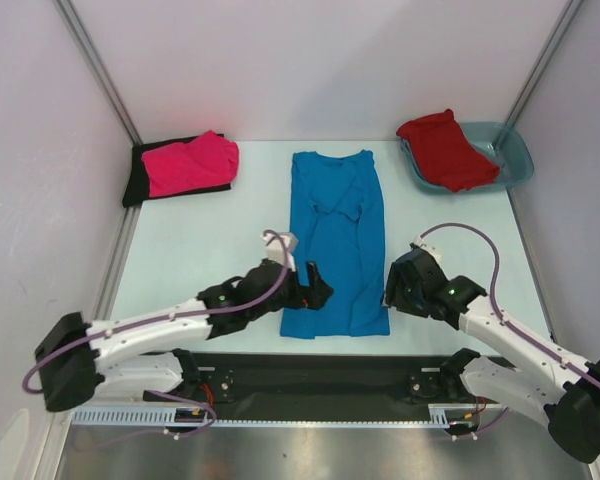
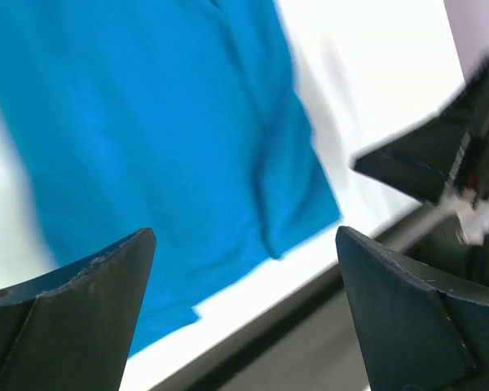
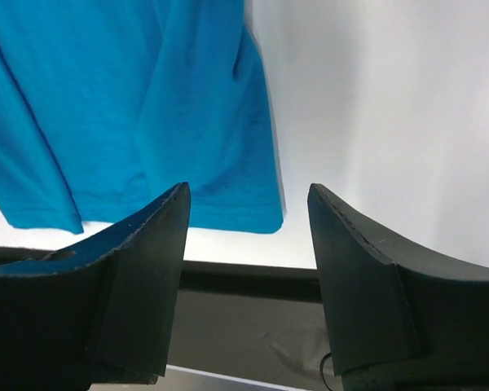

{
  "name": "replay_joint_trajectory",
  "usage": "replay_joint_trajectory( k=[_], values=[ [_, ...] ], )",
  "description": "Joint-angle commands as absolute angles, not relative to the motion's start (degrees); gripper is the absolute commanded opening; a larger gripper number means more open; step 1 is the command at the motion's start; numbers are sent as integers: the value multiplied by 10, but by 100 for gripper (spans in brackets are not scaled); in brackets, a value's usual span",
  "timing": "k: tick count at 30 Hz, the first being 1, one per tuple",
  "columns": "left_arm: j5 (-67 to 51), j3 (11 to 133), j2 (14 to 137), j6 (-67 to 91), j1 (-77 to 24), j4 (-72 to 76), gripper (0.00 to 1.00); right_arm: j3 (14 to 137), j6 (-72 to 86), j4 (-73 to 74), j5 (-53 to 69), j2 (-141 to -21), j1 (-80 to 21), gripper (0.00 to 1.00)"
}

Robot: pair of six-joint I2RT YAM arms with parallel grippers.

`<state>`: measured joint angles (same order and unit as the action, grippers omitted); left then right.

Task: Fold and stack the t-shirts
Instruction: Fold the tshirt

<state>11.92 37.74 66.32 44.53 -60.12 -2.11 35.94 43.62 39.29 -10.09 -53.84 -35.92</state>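
While the blue t-shirt (image 1: pixel 336 240) is laid flat mid-table with its sleeves folded in, the left gripper (image 1: pixel 318 288) is moving open well above its near half. The right gripper (image 1: pixel 391 290) is held released beside its near right edge. The pink t-shirt (image 1: pixel 190 163) is stacked on the black t-shirt (image 1: pixel 138 182) far left. The red t-shirt (image 1: pixel 445 150) is draped in the teal tub (image 1: pixel 518 160).

White arm links (image 1: pixel 145 335), black joints (image 1: pixel 70 360), purple cables (image 1: pixel 497 268); black wedge gripper fingers (image 3: pixel 375 277).

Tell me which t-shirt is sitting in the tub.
The red t-shirt, bunched in the teal plastic tub at the far right. The blue t-shirt lies spread on the table; the pink t-shirt rests on the black t-shirt, far left.
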Motion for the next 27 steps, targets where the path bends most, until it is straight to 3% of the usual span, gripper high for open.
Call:
replay_joint_trajectory(
  k=[1, 8, 20, 24, 27],
  values=[
    [225, 330, 587, 440, -572, -119, 98, 352, 465, 360, -134, -547, -360, 65],
    [193, 237, 515, 487, -492, -138, 96, 345, 441, 335, -75, -568, -311, 66],
    [47, 204, 565, 497, -456, -45, 94, 319, 410, 316, 97, -558, -240, 67],
    [-27, 176, 577, 513, -454, 29, 83, 308, 410, 319, 120, -547, -234, 67],
    [-58, 171, 590, 516, -449, 43, 84, 297, 418, 323, 155, -549, -219, 66]
  ],
)
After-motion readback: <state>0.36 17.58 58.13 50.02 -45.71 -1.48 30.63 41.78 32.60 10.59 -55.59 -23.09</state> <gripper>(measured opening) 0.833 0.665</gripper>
